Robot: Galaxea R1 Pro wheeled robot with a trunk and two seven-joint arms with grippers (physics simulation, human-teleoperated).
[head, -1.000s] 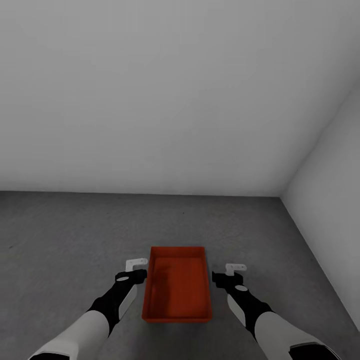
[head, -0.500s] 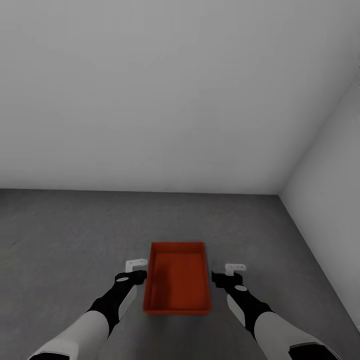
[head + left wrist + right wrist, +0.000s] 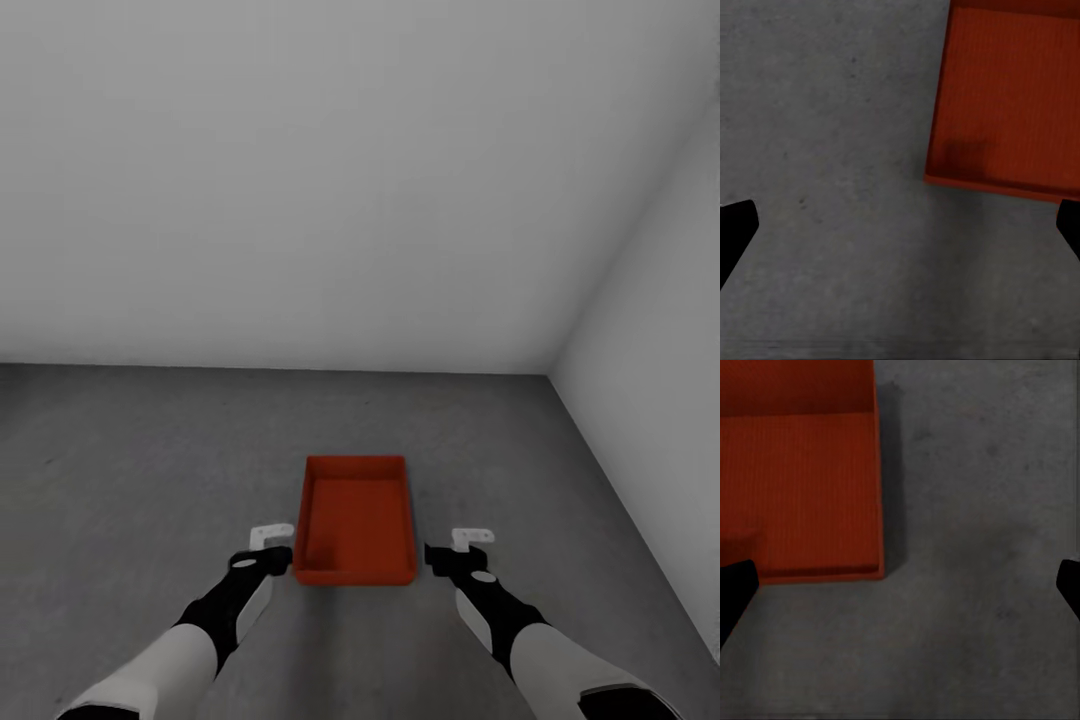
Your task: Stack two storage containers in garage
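One red-orange storage container (image 3: 356, 520) rests on the dark grey garage floor (image 3: 120, 470), empty and upright. My left gripper (image 3: 270, 546) hangs open just left of its near corner, touching nothing. My right gripper (image 3: 458, 546) is open a little further off, to the right of the near edge. In the left wrist view the container (image 3: 1009, 97) lies ahead and to one side of the open left gripper (image 3: 900, 232), with bare floor between the fingers. In the right wrist view the container's (image 3: 799, 487) near corner lies ahead of the open right gripper (image 3: 900, 592).
A plain white-grey back wall (image 3: 300, 200) meets the floor beyond the container. A side wall (image 3: 660, 350) closes the room on the right, forming a corner. Concrete floor stretches to the left and in front of me.
The whole view has shifted, so the camera has moved back. The container, earlier between my two forearms, now lies ahead of the fingertips. Both grippers stay open.
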